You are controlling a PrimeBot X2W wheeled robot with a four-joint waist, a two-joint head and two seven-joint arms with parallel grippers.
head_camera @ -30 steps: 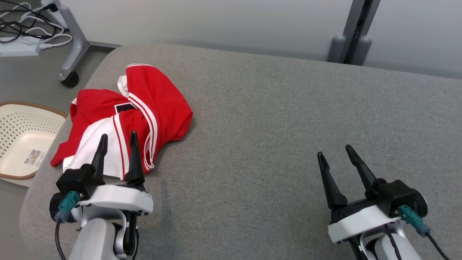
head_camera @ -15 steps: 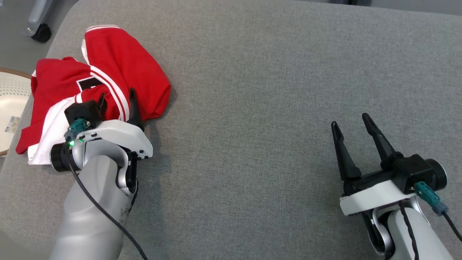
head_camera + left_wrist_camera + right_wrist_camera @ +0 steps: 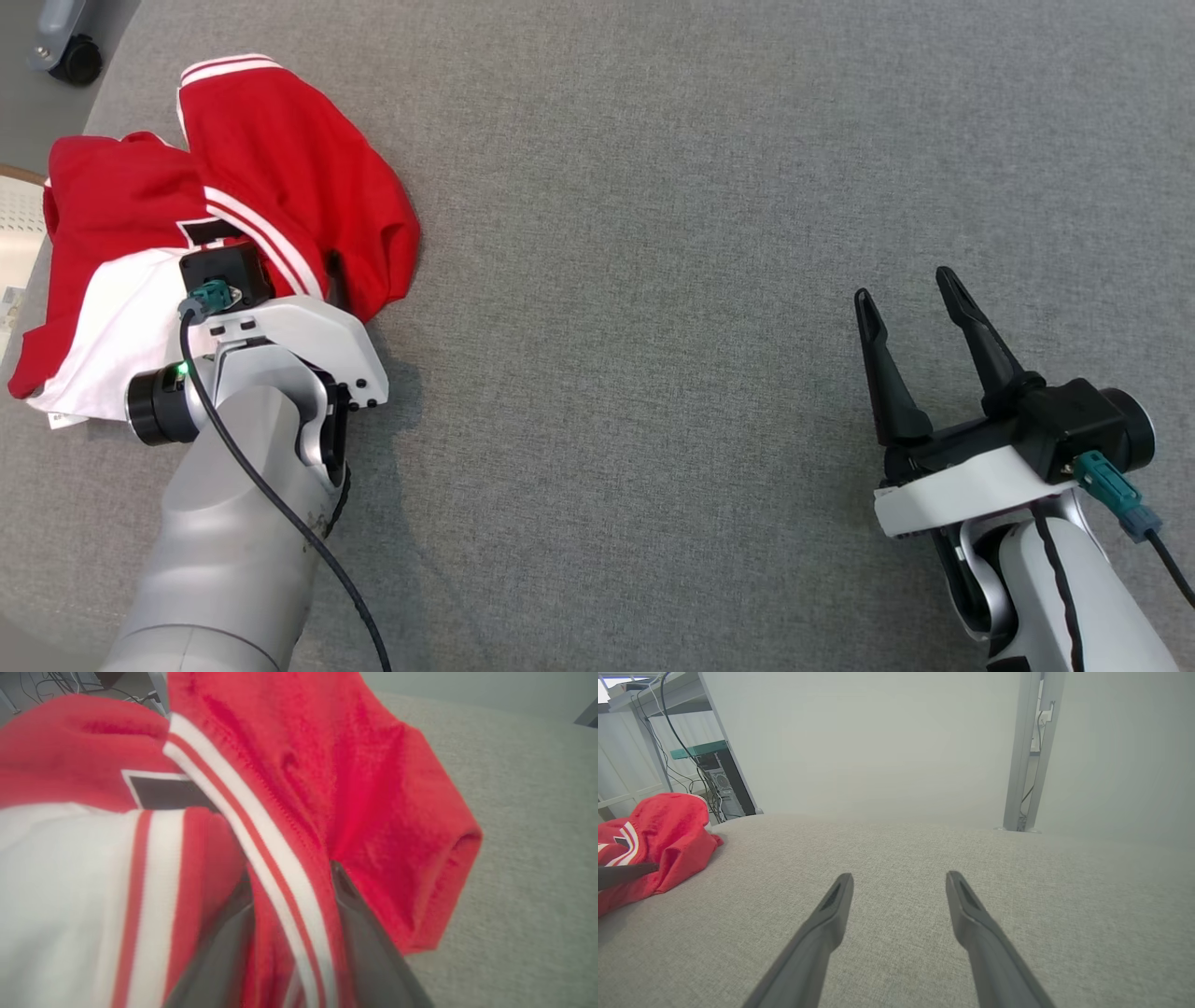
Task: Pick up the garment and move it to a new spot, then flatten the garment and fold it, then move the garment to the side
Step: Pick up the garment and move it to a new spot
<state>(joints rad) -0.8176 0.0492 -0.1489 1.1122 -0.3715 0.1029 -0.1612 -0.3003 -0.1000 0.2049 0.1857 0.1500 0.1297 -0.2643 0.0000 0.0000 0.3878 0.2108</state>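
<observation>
While the right jaws gape empty, the left jaws, spread, straddle the garment [image 3: 373, 788].

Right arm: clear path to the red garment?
Probably yes: only bare grey cushion lies between right arm and garment. Jaws of the left arm straddle its striped fold, crowding that side.

Left hand [image 3: 290, 872], right hand [image 3: 902, 284]: jaws apart.
</observation>
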